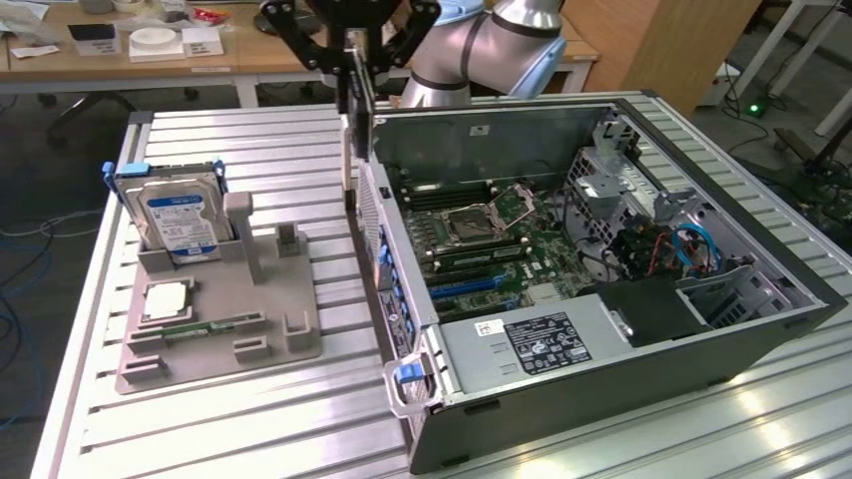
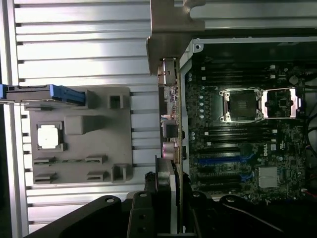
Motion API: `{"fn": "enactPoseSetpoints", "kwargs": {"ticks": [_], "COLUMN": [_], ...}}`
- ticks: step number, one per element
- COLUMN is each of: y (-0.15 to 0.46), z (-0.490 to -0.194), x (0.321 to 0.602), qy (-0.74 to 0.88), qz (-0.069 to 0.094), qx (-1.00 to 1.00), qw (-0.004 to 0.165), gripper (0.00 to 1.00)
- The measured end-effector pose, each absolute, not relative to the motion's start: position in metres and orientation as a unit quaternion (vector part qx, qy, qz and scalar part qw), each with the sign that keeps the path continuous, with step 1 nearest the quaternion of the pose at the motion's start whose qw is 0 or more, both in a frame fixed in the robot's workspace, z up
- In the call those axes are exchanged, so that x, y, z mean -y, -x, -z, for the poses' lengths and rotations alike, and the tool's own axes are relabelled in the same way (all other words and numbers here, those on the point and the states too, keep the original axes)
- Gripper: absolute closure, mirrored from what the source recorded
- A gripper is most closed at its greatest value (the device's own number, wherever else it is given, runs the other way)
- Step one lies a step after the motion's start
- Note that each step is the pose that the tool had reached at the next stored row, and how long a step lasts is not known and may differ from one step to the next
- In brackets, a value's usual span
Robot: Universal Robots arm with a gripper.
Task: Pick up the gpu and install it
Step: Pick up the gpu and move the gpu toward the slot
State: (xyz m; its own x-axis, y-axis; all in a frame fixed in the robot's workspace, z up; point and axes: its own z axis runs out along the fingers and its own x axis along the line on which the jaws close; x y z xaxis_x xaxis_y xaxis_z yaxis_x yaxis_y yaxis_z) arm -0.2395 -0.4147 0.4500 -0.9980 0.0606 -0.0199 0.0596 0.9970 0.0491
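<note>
The pincer (image 1: 353, 62) pinched the gpu (image 1: 355, 125) by its top edge, hanging it upright above the open case's (image 1: 586, 384) wall beside the grey tray (image 1: 213, 329). To my eye, it needed holding plumb and square to the blue slots (image 1: 469, 284).

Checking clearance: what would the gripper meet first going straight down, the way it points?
Probably the rim of the computer case, hit by the gpu that the gripper holds; depth is unclear, so it might pass just beside it.

The arm (image 1: 486, 45) reaches down, its hand (image 1: 353, 66) pointing downward and clamped on the gpu (image 1: 357, 95).
</note>
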Motion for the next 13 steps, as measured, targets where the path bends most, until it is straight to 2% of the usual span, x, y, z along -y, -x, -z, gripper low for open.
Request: {"fn": "enactPoseSetpoints", "kwargs": {"ticks": [13], "y": [0.191], "z": [-0.450], "x": [0.415], "qy": [-0.030], "qz": [-0.024], "qx": [-0.999], "qw": [0.011], "gripper": [0.72]}}
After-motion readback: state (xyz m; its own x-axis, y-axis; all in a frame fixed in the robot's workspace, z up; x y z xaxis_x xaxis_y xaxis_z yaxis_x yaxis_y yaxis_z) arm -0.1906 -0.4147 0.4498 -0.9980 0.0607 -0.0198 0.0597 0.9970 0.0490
